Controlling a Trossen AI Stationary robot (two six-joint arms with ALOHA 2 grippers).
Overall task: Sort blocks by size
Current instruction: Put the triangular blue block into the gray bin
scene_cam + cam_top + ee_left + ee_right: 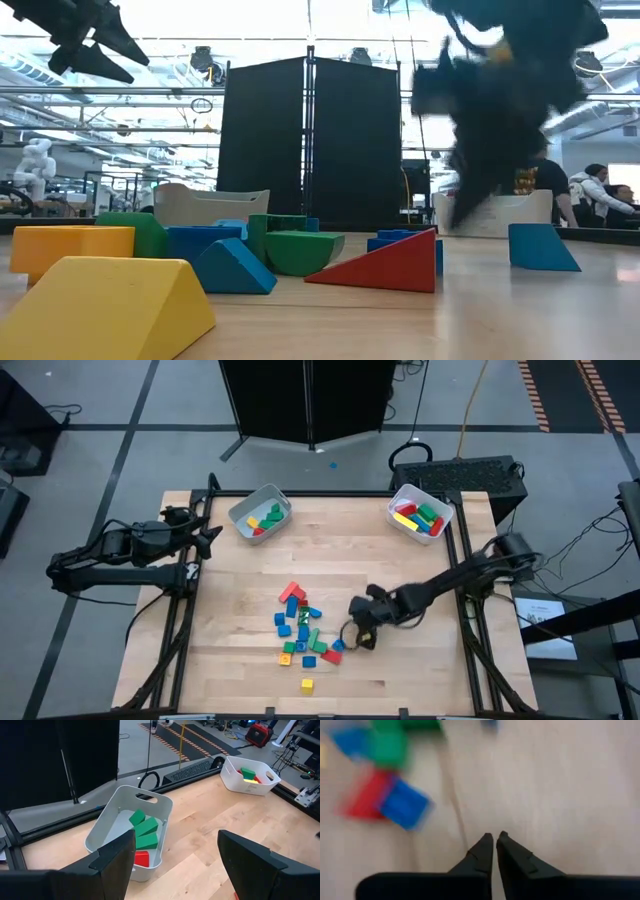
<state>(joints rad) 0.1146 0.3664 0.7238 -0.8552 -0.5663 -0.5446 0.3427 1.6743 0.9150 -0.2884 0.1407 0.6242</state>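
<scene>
The right gripper (pixel 358 635)'s jaws are pressed together on nothing, beside the pile of small coloured toy blocks (pixel 304 632) near the wooden tabletop (pixel 240 660)'s front edge. It should open wide first, then squeeze one block.

The left gripper (pixel 205 538)'s jaws wait apart at the left edge.

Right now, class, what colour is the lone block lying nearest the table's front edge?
Yellow. The lone block shows best in the high view.
</scene>
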